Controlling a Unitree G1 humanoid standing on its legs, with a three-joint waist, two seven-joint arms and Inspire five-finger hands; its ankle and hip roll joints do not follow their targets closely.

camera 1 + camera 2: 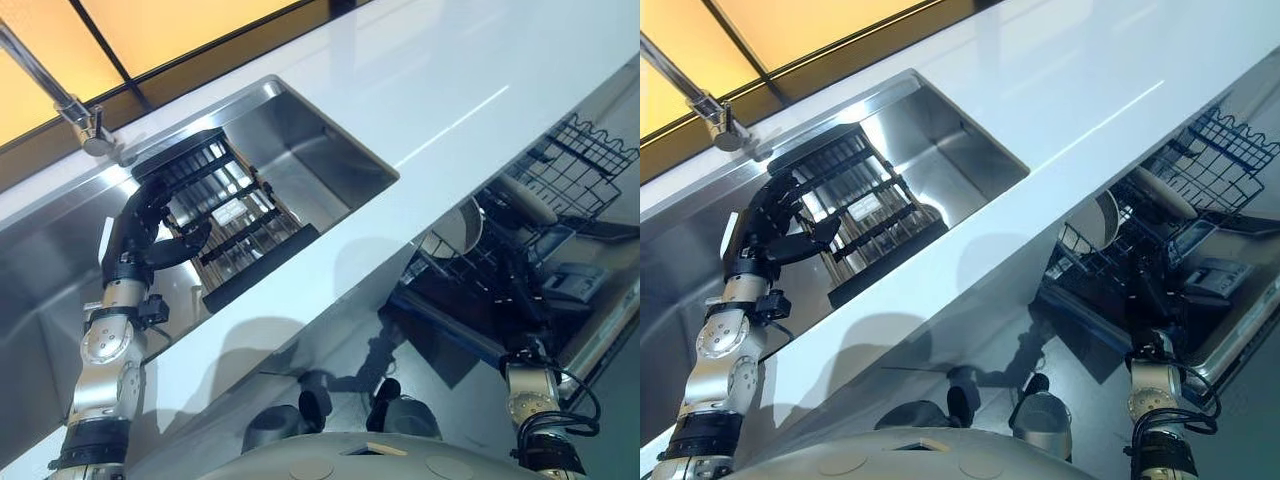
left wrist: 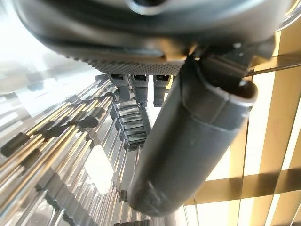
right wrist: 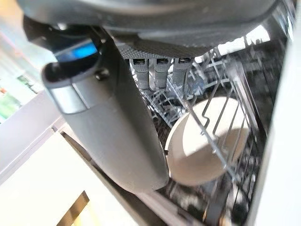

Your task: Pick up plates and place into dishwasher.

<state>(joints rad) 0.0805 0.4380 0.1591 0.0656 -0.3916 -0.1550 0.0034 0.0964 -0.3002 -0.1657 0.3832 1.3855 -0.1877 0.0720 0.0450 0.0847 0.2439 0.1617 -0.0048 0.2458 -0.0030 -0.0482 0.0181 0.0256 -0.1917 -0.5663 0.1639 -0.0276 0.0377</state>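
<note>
While the white counter [image 1: 480, 90] runs across the scene, its steel sink [image 1: 310, 140] holds a dark dish rack [image 1: 235, 215] at the sink's near edge. The left hand [image 1: 140, 225] reaches over that rack, fingers relaxed, grasping nothing. Below the counter's front edge, the dishwasher basket [image 1: 575, 160] holds a pale plate [image 3: 207, 136] upright; the right hand [image 3: 155, 70] hangs empty, fingers straight, just beside it.

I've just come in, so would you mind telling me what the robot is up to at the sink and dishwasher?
It is working at the dishwasher. The left hand is at the dish rack in the steel sink, fingers straight over its wires, holding nothing. The right hand is open at the dishwasher rack, where a pale plate stands among the wire tines.
</note>
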